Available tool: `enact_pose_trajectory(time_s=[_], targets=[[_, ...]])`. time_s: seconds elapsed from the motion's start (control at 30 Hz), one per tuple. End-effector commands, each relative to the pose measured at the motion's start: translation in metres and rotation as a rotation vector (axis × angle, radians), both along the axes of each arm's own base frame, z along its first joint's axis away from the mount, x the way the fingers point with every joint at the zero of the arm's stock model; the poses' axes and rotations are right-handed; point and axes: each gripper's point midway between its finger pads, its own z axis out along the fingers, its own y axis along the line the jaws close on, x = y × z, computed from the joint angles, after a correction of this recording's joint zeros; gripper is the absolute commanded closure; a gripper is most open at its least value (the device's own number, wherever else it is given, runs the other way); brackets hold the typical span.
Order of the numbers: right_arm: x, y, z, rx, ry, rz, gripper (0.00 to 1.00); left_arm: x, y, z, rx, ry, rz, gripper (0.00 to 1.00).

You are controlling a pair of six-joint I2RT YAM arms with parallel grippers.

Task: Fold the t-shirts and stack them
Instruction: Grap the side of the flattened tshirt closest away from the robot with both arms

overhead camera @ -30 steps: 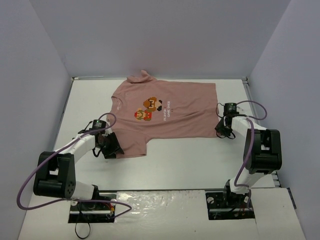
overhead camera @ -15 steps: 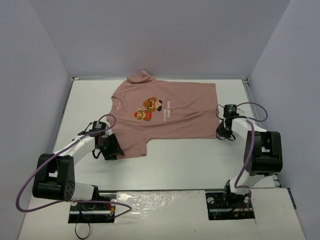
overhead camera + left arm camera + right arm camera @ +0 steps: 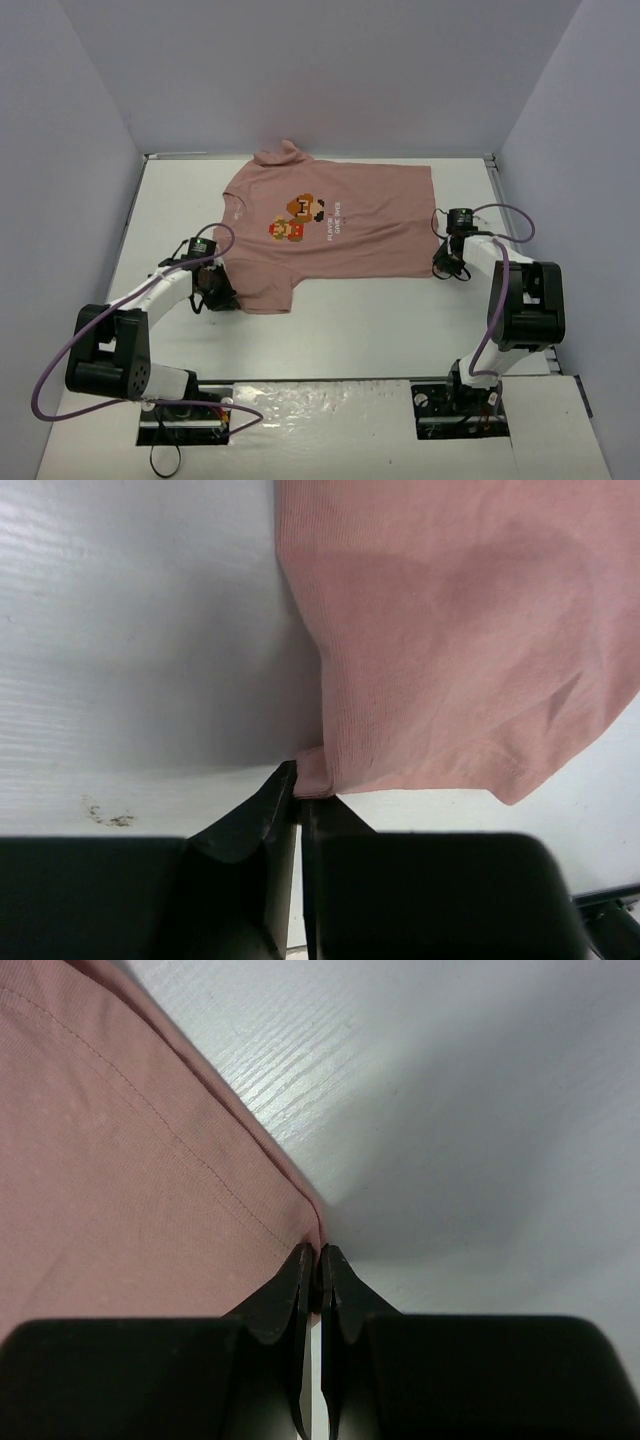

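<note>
Dusty-pink t-shirt (image 3: 350, 240) lies flat toward the table's (image 3: 400, 330) far edge. Your left gripper (image 3: 299, 792) is clenched on its sleeve corner and your right gripper (image 3: 319, 1260) on its hem corner. Lift both evenly.

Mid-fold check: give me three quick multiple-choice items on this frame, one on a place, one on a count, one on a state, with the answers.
1. Where on the shirt is the right gripper?
A. at the collar
B. at a hem corner
C. on the print

2. How many shirts lie on the table?
A. one
B. two
C. three

3. What is the state of the left gripper?
A. wide open above the table
B. shut on the shirt's edge
C. shut on nothing

Answers:
1 B: the right wrist view shows its tips at the stitched corner.
2 A: the top view shows a single pink shirt, spread flat.
3 B: the left wrist view shows fabric pinched between its fingers.
</note>
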Motion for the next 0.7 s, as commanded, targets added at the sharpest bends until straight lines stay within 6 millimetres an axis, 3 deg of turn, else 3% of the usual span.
enact_pose_trajectory(time_s=[0.0,0.1,0.2,0.43,0.53,0.67], targets=[[-0.021,-0.004,0.000,-0.020,0.074,0.009,1.00,0.025,0.001,0.019,0.024,-0.091,-0.010,1.00],[-0.022,-0.002,0.005,-0.012,0.061,0.024,1.00,0.018,-0.002,0.037,0.003,-0.096,-0.036,1.00],[-0.027,-0.004,0.014,-0.027,0.055,0.027,1.00,0.010,-0.012,0.067,-0.062,-0.132,-0.064,1.00],[-0.054,-0.011,0.018,-0.065,0.100,0.019,1.00,-0.017,-0.024,0.114,-0.170,-0.205,-0.052,1.00],[-0.064,-0.009,0.019,-0.056,0.111,0.014,1.00,-0.040,-0.024,0.116,-0.175,-0.150,-0.050,1.00],[-0.073,-0.008,0.026,-0.057,0.113,0.006,1.00,-0.053,-0.027,0.112,-0.204,-0.134,-0.026,1.00]])
